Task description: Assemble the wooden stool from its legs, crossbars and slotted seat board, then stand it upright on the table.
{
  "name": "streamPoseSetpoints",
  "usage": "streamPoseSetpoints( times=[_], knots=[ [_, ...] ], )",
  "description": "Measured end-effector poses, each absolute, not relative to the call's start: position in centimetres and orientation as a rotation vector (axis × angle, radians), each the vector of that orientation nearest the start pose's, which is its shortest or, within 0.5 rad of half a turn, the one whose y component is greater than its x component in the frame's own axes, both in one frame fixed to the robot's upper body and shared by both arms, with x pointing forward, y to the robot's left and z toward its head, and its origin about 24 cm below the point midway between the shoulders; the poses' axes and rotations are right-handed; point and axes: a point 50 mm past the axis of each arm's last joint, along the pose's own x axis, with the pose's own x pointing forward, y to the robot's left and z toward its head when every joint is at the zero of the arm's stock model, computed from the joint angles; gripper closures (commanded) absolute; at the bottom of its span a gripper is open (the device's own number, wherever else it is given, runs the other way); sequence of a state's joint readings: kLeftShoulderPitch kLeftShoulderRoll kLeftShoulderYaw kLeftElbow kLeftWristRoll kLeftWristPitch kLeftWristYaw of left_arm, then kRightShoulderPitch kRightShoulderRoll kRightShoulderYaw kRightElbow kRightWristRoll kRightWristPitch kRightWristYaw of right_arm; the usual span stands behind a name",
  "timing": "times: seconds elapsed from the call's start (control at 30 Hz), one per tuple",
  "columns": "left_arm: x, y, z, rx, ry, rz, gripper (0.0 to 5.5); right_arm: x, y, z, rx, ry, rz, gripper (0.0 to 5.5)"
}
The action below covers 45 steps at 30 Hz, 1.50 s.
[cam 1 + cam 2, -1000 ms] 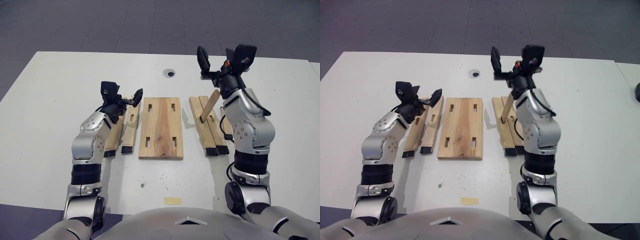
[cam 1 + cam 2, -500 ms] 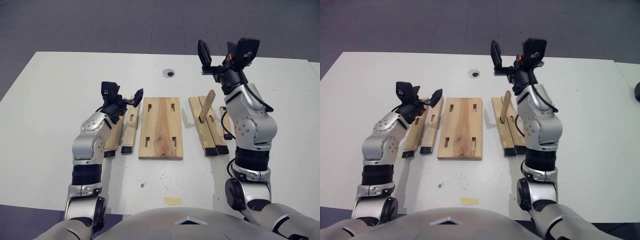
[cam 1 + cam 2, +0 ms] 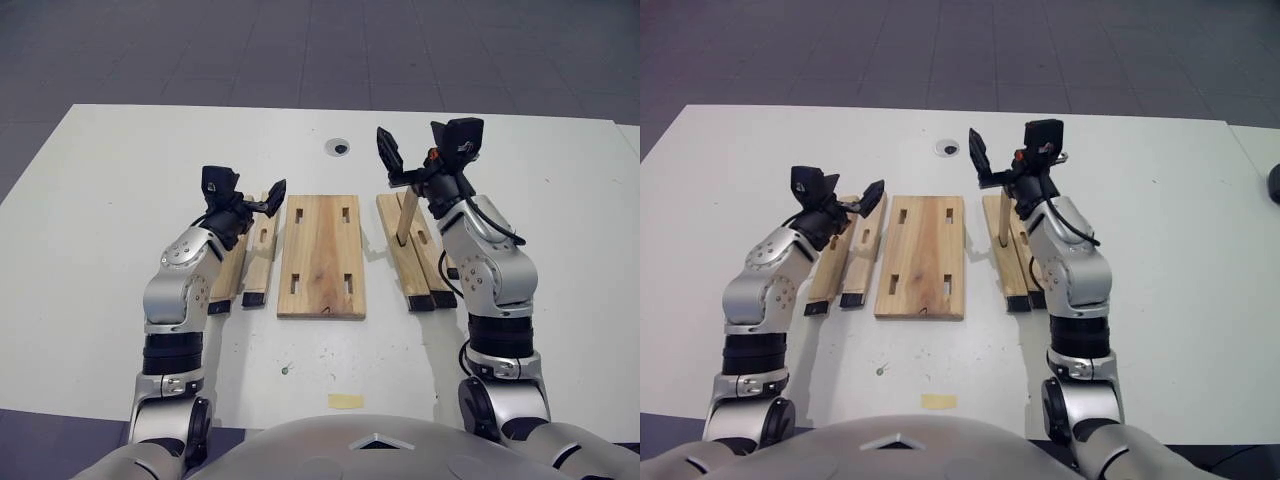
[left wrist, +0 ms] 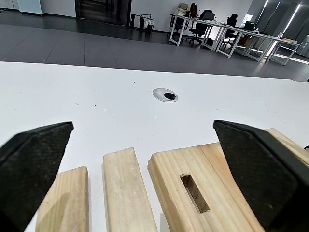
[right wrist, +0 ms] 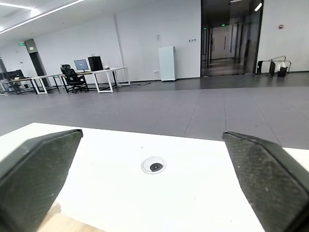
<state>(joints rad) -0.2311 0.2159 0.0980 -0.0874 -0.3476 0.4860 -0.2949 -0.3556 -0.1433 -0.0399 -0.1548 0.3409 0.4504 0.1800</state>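
From the head camera I see the seat board [image 3: 322, 256] lying flat at the centre of the white table [image 3: 120, 180], slots facing up. Left of it in the frame lie the left leg pieces [image 3: 262, 255] side by side. My left gripper [image 3: 246, 188] hovers over their far ends with its fingers spread wide, gripping nothing. Right of the board lie the right leg pieces [image 3: 420, 270], and a crossbar [image 3: 407, 218] stands on the inner one, leaning a little. My right gripper [image 3: 424, 152] hangs just above the crossbar's top, right of centre, fingers apart; I cannot tell whether it touches the wood. A grommet [image 3: 341, 147] sits in the table beyond the board, and a scrap of tape [image 3: 346, 401] lies near the bottom edge. On the left wrist camera the black pads [image 4: 36, 159] stand wide apart, with the ends of the wooden pieces between them, one showing a slot. On the right wrist camera the pads [image 5: 34, 164] are likewise spread, with bare table and the grommet between them.
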Motion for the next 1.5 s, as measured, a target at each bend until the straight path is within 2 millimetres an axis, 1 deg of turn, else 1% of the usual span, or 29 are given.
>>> streamPoseSetpoints(
  times=[0.13,0.23,0.37,0.43,0.53,0.57,0.63,0.67,0.77,0.8,0.83,0.9,0.93,0.97,1.03,1.07,1.1,1.2,1.3,1.33,1.37,1.43,1.47,1.5],
  knots=[
    [29.0,17.2,8.9,-0.153,0.135,-0.335,0.1,30.3,-13.2,13.9,0.2,-0.074,0.405,0.11],
    [29.0,17.1,8.9,-0.152,0.137,-0.341,0.1,30.3,-13.5,14.1,0.202,-0.077,0.392,0.11],
    [29.0,17.0,8.9,-0.152,0.138,-0.345,0.1,30.2,-14.4,14.7,0.194,-0.078,0.348,0.11],
    [29.0,17.0,8.9,-0.152,0.138,-0.345,0.1,30.1,-14.4,16.4,0.201,-0.131,0.341,0.11],
    [29.0,17.0,8.8,-0.153,0.139,-0.345,0.1,30.0,-13.8,20.7,0.221,-0.263,0.361,0.11],
    [29.0,17.0,8.8,-0.153,0.139,-0.345,0.1,29.9,-13.6,21.7,0.226,-0.293,0.375,0.11],
    [29.0,16.9,8.8,-0.153,0.139,-0.346,0.1,29.9,-13.2,23.2,0.239,-0.331,0.4,0.11],
    [29.0,16.9,8.8,-0.153,0.139,-0.346,0.1,29.9,-13.1,23.4,0.239,-0.334,0.407,0.11],
    [29.0,16.9,8.8,-0.154,0.139,-0.346,0.1,30.2,-12.9,23.0,0.236,-0.309,0.414,0.11],
    [29.0,16.9,8.8,-0.156,0.139,-0.345,0.1,30.6,-12.7,22.1,0.225,-0.269,0.415,0.11],
    [28.9,16.8,8.8,-0.158,0.139,-0.345,0.1,30.8,-12.5,20.7,0.223,-0.213,0.42,0.11],
    [28.8,16.9,8.6,-0.159,0.144,-0.342,0.1,30.8,-12.3,16.3,0.206,-0.05,0.426,0.11],
    [28.8,16.9,8.5,-0.16,0.148,-0.341,0.1,30.5,-12.2,14.2,0.196,0.014,0.43,0.11],
    [28.8,16.9,8.5,-0.16,0.149,-0.341,0.1,30.3,-12.2,12.9,0.169,0.059,0.438,0.11],
    [28.8,16.9,8.5,-0.159,0.149,-0.34,0.1,29.6,-12.6,9.2,0.134,0.196,0.419,0.11],
    [28.8,16.9,8.5,-0.159,0.15,-0.338,0.1,29.2,-13.0,8.0,0.119,0.244,0.407,0.11],
    [28.8,17.0,8.5,-0.159,0.15,-0.337,0.1,29.1,-13.2,7.8,0.111,0.25,0.402,0.11],
    [28.8,16.9,8.5,-0.159,0.15,-0.337,0.1,29.4,-13.4,9.0,0.119,0.19,0.401,0.11],
    [28.7,16.9,8.5,-0.158,0.151,-0.338,0.1,29.9,-12.8,11.5,0.149,0.087,0.424,0.11],
    [28.7,16.9,8.5,-0.158,0.151,-0.339,0.1,29.9,-12.7,12.0,0.158,0.066,0.428,0.11],
    [28.7,16.8,8.4,-0.157,0.152,-0.341,0.1,29.7,-12.5,13.1,0.174,0.021,0.441,0.11],
    [28.7,16.8,8.4,-0.156,0.153,-0.342,0.1,29.2,-12.5,14.4,0.201,-0.013,0.453,0.11],
    [28.7,16.8,8.4,-0.155,0.153,-0.342,0.1,28.7,-12.6,14.8,0.218,-0.013,0.457,0.11],
    [28.7,16.8,8.4,-0.155,0.154,-0.341,0.1,28.1,-12.7,14.9,0.236,0.005,0.46,0.11]
  ],
)
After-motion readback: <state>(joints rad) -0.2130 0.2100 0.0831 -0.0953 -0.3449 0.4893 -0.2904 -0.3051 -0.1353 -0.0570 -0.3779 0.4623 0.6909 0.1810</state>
